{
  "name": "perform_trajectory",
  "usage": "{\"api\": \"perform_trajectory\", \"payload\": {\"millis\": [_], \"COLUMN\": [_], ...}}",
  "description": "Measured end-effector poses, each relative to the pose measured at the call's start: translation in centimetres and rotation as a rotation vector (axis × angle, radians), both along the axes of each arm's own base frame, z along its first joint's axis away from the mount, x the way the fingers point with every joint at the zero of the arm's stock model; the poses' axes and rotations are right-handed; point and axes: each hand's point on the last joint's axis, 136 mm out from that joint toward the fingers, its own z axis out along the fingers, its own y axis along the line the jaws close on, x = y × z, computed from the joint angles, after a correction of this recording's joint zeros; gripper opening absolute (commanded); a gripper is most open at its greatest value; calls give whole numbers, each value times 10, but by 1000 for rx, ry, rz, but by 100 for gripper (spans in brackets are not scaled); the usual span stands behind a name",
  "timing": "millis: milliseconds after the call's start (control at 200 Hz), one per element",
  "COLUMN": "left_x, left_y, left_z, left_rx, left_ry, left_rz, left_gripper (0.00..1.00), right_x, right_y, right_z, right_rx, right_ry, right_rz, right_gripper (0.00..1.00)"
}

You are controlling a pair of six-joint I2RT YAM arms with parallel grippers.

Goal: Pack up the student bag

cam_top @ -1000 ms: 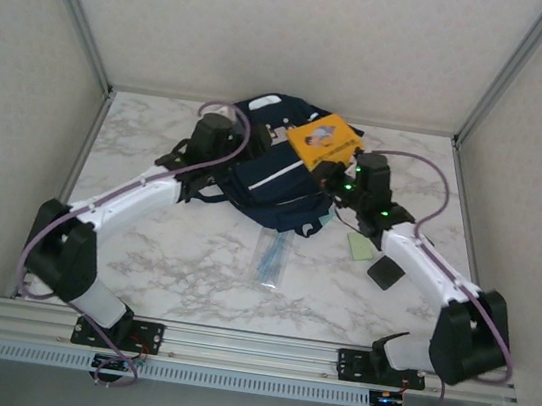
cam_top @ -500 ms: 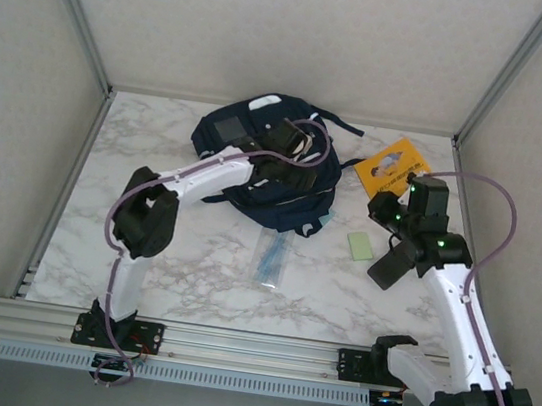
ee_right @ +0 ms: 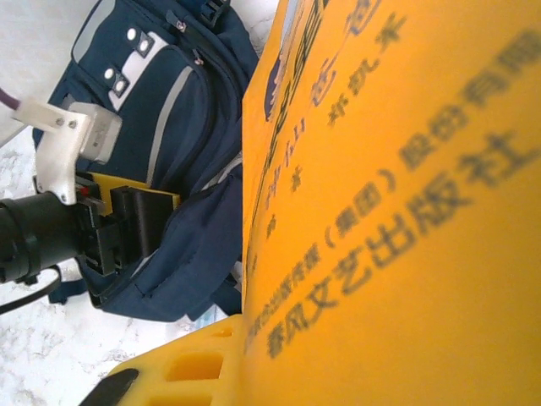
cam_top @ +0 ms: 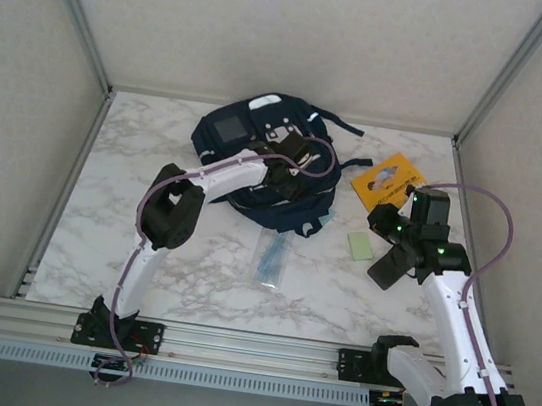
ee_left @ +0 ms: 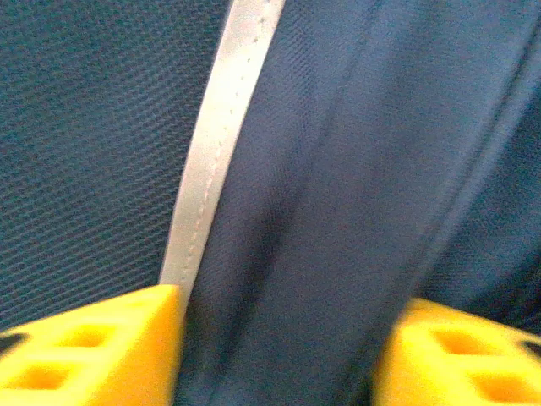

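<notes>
The student bag (cam_top: 250, 139), navy with a grey patch and white tabs, lies at the back middle of the table. My left gripper (cam_top: 293, 178) rests on its front part. In the left wrist view the left gripper (ee_left: 279, 338) is open, its yellow fingers (ee_left: 93, 347) wide apart over navy fabric and a grey-white stripe (ee_left: 211, 161). My right gripper (cam_top: 388, 207) is shut on an orange book (cam_top: 388, 177) held to the right of the bag. The book (ee_right: 397, 194) is close to the right wrist camera, beside the bag (ee_right: 161, 110).
A clear plastic packet (cam_top: 271, 257) lies in front of the bag. A pale green pad (cam_top: 360, 246) and a small black item (cam_top: 386, 268) sit under the right arm. Frame posts and walls enclose the marble table (cam_top: 138, 144).
The right gripper has carried the orange book from over the bag to the right of it. The left arm has come down from above the bag onto its front.
</notes>
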Motion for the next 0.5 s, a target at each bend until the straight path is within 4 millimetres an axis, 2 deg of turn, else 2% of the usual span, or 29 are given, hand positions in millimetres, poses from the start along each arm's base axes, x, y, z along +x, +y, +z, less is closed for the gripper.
{"api": "perform_trajectory", "payload": {"millis": [65,300,405,501], "left_x": [-2,-4,0,9], "left_y": [-4,-6,-4,2], "left_z": [-2,12,32,64], "left_rx": [-12,-35,-66,-124], "left_ry": [15,46,62,57], "left_rz": [-16,-28,-7,31], "left_gripper": [0,0,0,0], "right_x": [0,3,8,11], "right_y": [0,0,3,9], "right_z": [0,-1,-3,-5], "right_rx": [0,-1,7,30], "right_ry": [-1,1,2,8], "right_rz": [0,0,7,28], "right_gripper": [0,0,0,0]}}
